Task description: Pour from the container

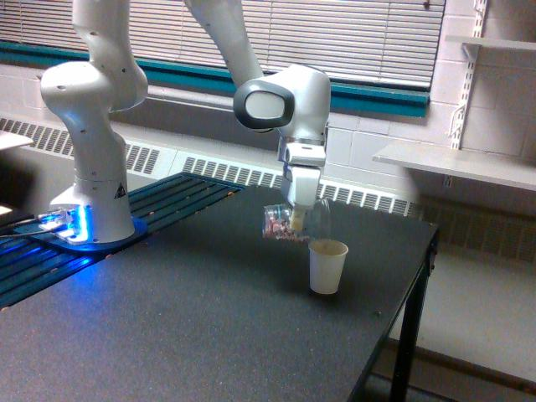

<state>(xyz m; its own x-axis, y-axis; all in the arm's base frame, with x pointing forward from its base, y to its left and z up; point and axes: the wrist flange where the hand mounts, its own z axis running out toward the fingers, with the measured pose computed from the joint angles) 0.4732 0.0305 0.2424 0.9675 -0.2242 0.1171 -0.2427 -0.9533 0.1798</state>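
Claw point(299, 219) grasping tilted clear plastic cup of reddish bits point(281, 223); mouth barely over cream paper cup point(327, 266), spill risk.

Table point(209, 335) fills the lower frame; its edge and leg point(408, 335) sit at 4 o'clock. Arm base point(92, 209) stands on the table's far corner at 9 o'clock, on a slatted section point(159, 201). Paper cup point(327, 266) stands upright on the table just right of centre. The container point(289, 222) hangs in the air at the cup's 11 o'clock — tipped on its side, above the rim, not touching it. The gripper point(299, 219) comes straight down from 12 o'clock, clamped on the container. Behind everything, a radiator point(243, 174) runs along the wall under the blinds point(352, 42); a shelf point(456, 163) sits at 3 o'clock — well apart from the cup.
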